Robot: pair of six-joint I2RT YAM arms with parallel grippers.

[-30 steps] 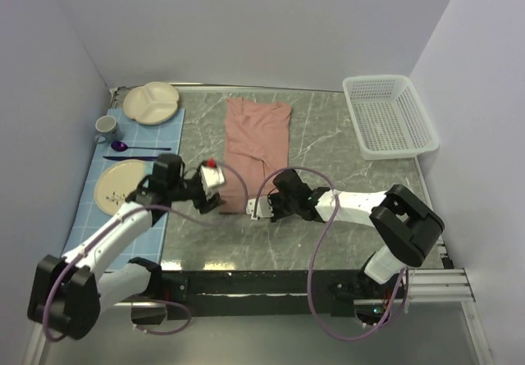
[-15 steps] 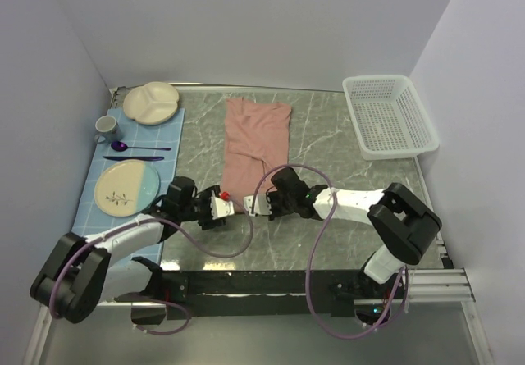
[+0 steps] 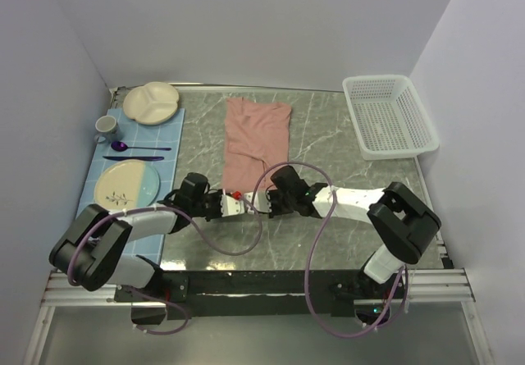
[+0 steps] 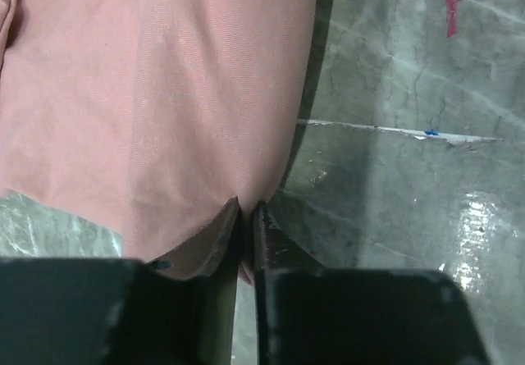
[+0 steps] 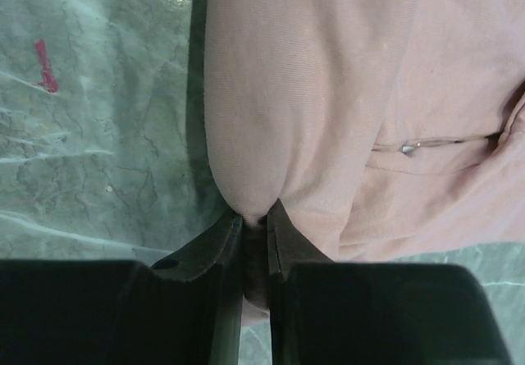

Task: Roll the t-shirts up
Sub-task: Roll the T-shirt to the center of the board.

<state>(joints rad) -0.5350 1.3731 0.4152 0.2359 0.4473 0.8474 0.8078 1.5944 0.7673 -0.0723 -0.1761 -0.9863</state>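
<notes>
The salmon-pink t-shirt (image 3: 257,135) lies folded into a long narrow strip on the grey marble table, its near end toward the arms. My left gripper (image 3: 233,203) is low at the near left corner of that end. In the left wrist view the jaws (image 4: 246,211) are shut on a pinch of the t-shirt (image 4: 148,94) at its edge. My right gripper (image 3: 267,204) sits at the near right corner. In the right wrist view its jaws (image 5: 256,215) are shut on a bulge of the t-shirt (image 5: 328,78). The chest print is hidden.
A white basket (image 3: 390,115) stands at the back right. On the left, a blue placemat (image 3: 98,211) carries a beige divided plate (image 3: 152,102), a mug (image 3: 106,125), a purple spoon (image 3: 131,147) and a round plate (image 3: 125,186). A small red mark (image 4: 449,14) shows on the table.
My left arm dropped and moved right to the shirt's near left corner, and its jaws closed on the fabric. The right gripper kept its hold in place.
</notes>
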